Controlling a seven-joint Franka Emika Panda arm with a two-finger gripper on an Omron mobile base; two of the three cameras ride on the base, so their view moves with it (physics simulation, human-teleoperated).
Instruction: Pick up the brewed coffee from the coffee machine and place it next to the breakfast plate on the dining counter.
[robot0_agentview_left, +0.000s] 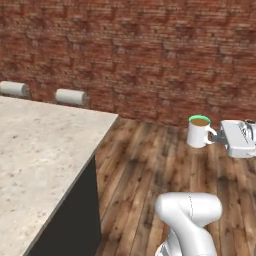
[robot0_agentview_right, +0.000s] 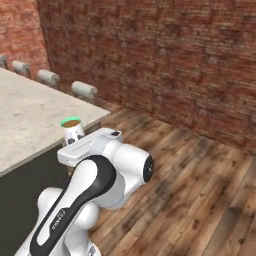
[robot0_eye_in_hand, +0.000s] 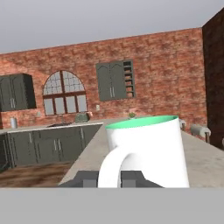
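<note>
The brewed coffee (robot0_agentview_left: 199, 131) is a white mug with a green rim and brown coffee inside, hanging upright in the air. My gripper (robot0_agentview_left: 216, 136) is shut on its side handle from the right. In the hand view the mug (robot0_eye_in_hand: 151, 148) looms close, its handle pinched between my dark fingertips (robot0_eye_in_hand: 87, 178). The dining counter (robot0_agentview_left: 40, 150), beige speckled stone, lies to the left, and the mug (robot0_agentview_right: 73, 129) hovers just off its near corner over the wooden floor. The breakfast plate and the coffee machine are out of view.
Grey padded stool backs (robot0_agentview_left: 70, 96) (robot0_agentview_right: 84, 89) line the counter's far edge against a brick wall (robot0_agentview_left: 150, 50). The counter's dark side panel (robot0_agentview_left: 75, 215) drops to plank flooring (robot0_agentview_left: 135, 160). Far off, dark cabinets (robot0_eye_in_hand: 43, 144) and an arched window (robot0_eye_in_hand: 64, 92) appear.
</note>
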